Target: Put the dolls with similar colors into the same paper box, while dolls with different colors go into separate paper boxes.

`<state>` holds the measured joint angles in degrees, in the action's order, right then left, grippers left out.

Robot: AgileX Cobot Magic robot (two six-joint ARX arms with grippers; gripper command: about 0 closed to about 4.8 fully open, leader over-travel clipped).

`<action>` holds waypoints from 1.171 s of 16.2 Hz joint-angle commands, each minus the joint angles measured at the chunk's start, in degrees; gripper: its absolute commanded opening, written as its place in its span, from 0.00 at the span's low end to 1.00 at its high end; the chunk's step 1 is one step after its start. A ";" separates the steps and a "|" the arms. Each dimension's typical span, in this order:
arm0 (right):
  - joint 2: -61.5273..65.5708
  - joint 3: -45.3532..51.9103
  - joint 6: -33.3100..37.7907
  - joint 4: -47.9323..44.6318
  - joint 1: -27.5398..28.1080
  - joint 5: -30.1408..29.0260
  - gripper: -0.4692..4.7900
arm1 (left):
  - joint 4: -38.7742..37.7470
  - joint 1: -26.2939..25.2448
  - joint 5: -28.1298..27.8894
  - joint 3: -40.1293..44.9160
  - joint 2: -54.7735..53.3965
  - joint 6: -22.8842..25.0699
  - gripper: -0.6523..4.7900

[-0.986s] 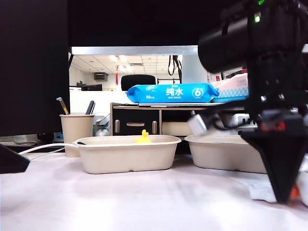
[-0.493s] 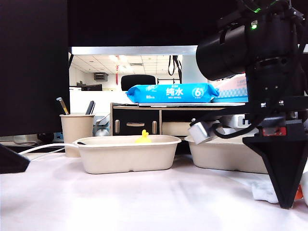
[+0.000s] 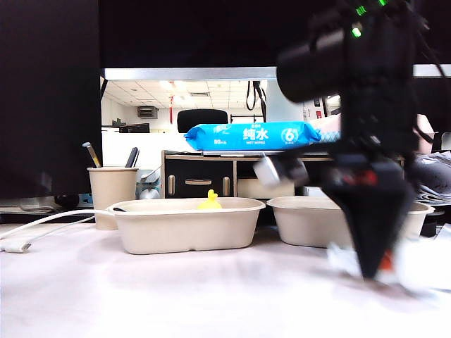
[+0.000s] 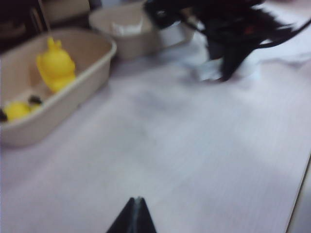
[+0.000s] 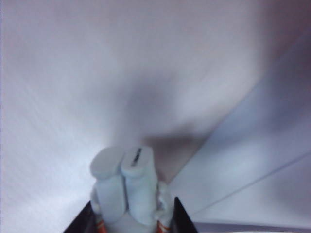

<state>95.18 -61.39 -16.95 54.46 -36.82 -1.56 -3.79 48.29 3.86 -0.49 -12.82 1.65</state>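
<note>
Right gripper (image 5: 131,216), clenched on the white doll (image 5: 124,182), has shifted left from lower right toward the right box (image 3: 310,218); left gripper (image 4: 133,216) closed, moving up.

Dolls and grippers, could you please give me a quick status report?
Left gripper shut, over bare table. Right gripper shut on white doll, low beside right paper box. Two yellow dolls in left paper box. Nothing blocking.
</note>
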 commanded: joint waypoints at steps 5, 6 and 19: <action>-4.63 -8.28 0.46 2.08 0.02 -0.50 0.29 | 0.83 0.04 0.02 -0.04 4.57 -0.13 0.11; -5.22 -9.35 0.48 2.16 0.07 -0.07 0.29 | 0.83 0.04 0.02 -0.04 4.57 -0.13 0.11; -5.05 -11.43 1.05 -9.75 10.71 9.99 0.29 | 0.61 -0.13 0.02 -0.04 11.72 -0.11 0.11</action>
<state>90.02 -72.58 -16.29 46.13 -26.30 7.97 -3.73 48.23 3.86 -0.49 -1.08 1.65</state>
